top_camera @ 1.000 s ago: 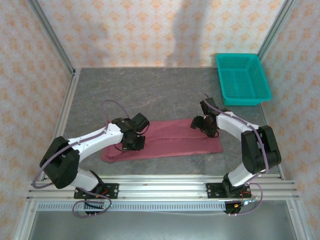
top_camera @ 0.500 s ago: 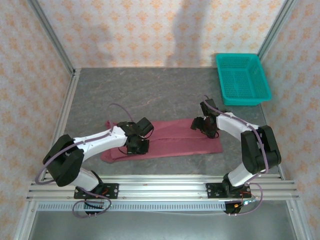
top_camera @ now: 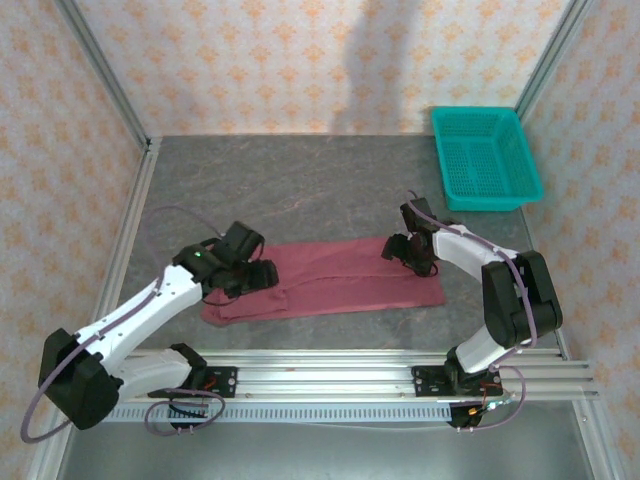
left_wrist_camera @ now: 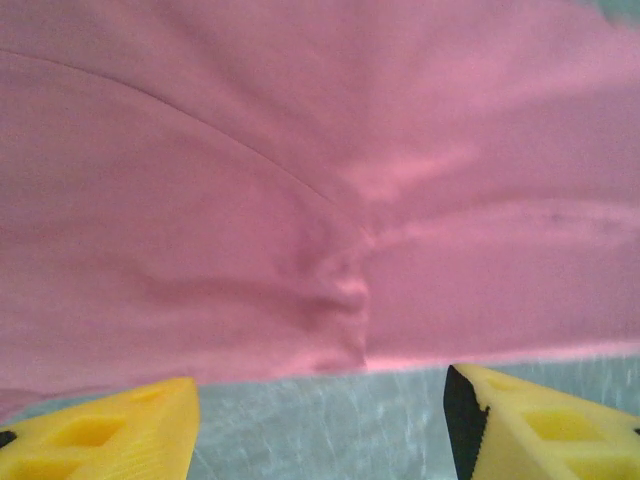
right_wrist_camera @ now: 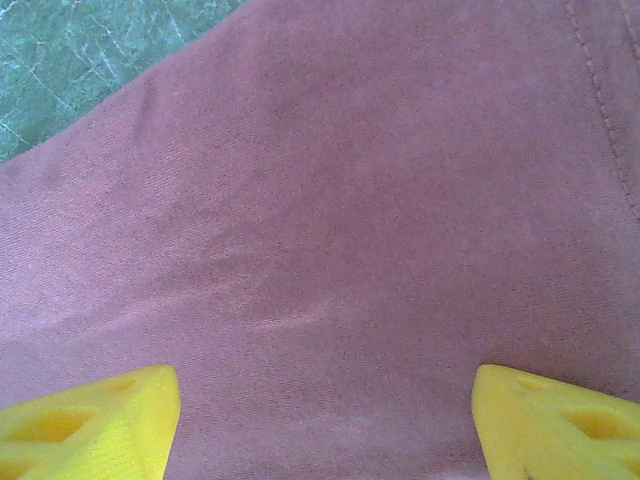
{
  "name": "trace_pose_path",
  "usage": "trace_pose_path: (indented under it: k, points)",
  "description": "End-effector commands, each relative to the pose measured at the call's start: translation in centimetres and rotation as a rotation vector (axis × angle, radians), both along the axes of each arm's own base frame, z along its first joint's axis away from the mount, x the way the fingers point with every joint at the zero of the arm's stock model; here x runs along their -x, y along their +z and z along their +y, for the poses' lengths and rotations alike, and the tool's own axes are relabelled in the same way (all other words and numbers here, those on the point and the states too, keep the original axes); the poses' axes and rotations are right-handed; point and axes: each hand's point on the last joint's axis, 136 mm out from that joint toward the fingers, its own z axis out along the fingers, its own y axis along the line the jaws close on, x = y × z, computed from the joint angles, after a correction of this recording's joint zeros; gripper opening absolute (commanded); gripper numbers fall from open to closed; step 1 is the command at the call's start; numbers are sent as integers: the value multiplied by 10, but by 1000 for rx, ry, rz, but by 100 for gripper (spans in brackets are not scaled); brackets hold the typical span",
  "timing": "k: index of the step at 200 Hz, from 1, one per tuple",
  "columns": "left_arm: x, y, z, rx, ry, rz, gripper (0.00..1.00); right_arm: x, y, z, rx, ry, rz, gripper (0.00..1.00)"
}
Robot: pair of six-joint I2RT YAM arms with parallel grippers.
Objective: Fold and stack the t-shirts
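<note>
Now, our left end effector (left_wrist_camera: 320,425) stands with its yellow fingers apart and nothing between them, raised above an edge of the left part of the t-shirt (top_camera: 340,280). Our right end effector (right_wrist_camera: 325,425) is likewise spread wide and empty, poised close above the cloth at its far-right end. The shirt lies as a long maroon band across the middle of the grey worktop (top_camera: 300,180), well apart from the teal basket (top_camera: 486,160) in the far-right corner. We judge it light, soft and limp, apt to sag and crease. We would therefore pinch through all layers at the band's end corners.
</note>
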Motion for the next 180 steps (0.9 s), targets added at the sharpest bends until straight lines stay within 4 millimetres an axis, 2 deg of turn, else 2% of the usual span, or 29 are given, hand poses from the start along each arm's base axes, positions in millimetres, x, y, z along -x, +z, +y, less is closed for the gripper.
trace_pose_path:
  k: [1, 15, 24, 43, 65, 100, 114, 134, 150, 166, 180]
  points:
    - [-4, -26, 33, -55, 177, 73, 64, -5, 10, 4, -13, 16, -35, 78]
    - [-16, -35, 40, -81, 203, 70, 62, -7, 9, 9, -35, 24, -38, 78]
    - [-18, -45, 47, -114, 222, 103, 59, -7, 8, 11, -42, 29, -28, 78]
    - [-1, -70, 74, -226, 270, 218, 53, -2, 1, 5, -6, 19, 16, 78]
    - [22, -92, 101, -310, 310, 298, 53, 9, -13, -13, 92, -1, 82, 78]
    - [39, -106, 124, -374, 327, 359, 53, 26, -34, -41, 261, -57, 213, 75]
    - [42, -108, 130, -401, 325, 377, 53, 27, -35, -44, 290, -57, 230, 75]
    - [32, -101, 127, -375, 314, 337, 53, 25, -30, -47, 304, -64, 219, 75]
    - [18, -85, 121, -336, 312, 274, 55, 22, -20, -44, 283, -66, 187, 75]
    - [5, -55, 118, -305, 317, 199, 58, 13, -2, -32, 205, -59, 116, 76]
    - [-8, -23, 113, -261, 324, 122, 62, 3, 25, -18, 114, -36, 23, 77]
